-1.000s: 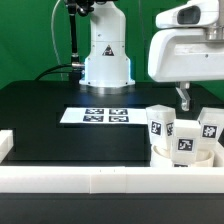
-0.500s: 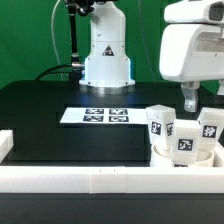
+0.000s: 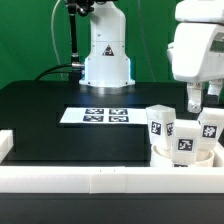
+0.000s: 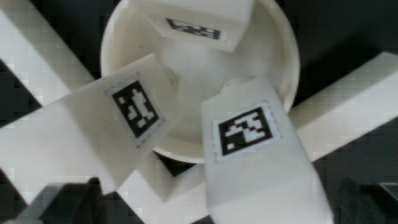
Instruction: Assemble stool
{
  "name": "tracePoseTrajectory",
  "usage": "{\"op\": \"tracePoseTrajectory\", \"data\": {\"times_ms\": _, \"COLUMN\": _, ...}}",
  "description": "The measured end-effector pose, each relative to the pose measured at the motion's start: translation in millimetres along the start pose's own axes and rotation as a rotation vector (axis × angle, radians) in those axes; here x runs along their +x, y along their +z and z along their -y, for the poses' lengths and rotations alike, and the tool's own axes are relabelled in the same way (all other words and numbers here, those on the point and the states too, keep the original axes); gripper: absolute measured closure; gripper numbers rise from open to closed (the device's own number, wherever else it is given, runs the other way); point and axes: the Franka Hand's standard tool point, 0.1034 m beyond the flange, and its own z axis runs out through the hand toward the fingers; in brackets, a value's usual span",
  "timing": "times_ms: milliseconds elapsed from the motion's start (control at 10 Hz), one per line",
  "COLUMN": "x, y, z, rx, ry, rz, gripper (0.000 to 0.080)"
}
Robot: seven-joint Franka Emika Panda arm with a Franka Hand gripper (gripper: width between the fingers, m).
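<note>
The white round stool seat (image 3: 186, 159) lies at the exterior view's lower right, against the front rail. Three blocky white legs with black-and-white tags stand upright on it: one (image 3: 157, 122), one (image 3: 185, 141), one (image 3: 210, 128). My gripper (image 3: 204, 100) hangs open and empty just above them, over the two legs toward the exterior view's right. In the wrist view the seat (image 4: 267, 55) fills the frame with the legs (image 4: 128, 108), (image 4: 253, 135), (image 4: 192, 27) standing on it. My gripper (image 4: 217, 208) has dark fingertips (image 4: 68, 202) wide apart, and the nearest leg lies below the gap.
A long white border rail (image 3: 90, 181) runs along the front, and a short rail piece (image 3: 5, 146) is at the exterior view's left. The marker board (image 3: 97, 116) lies mid-table. The arm's white base (image 3: 105, 55) stands at the back.
My gripper has moved slightly toward the exterior view's left, still above the legs. It stays open. The seat and legs have not moved.
</note>
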Motion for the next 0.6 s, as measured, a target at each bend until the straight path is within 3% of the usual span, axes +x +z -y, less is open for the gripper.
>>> {"op": "tracePoseTrajectory", "data": {"times_ms": 300, "x": 2.2, "y": 1.6, "z": 4.8, "rx": -0.027, "ry": -0.252, "rz": 0.033, "gripper": 0.0150}}
{"op": "tracePoseTrajectory", "data": {"times_ms": 600, "x": 4.0, "y": 6.0, "z": 11.0, "rx": -0.020, "ry": -0.232, "rz": 0.037, "gripper": 0.0150}}
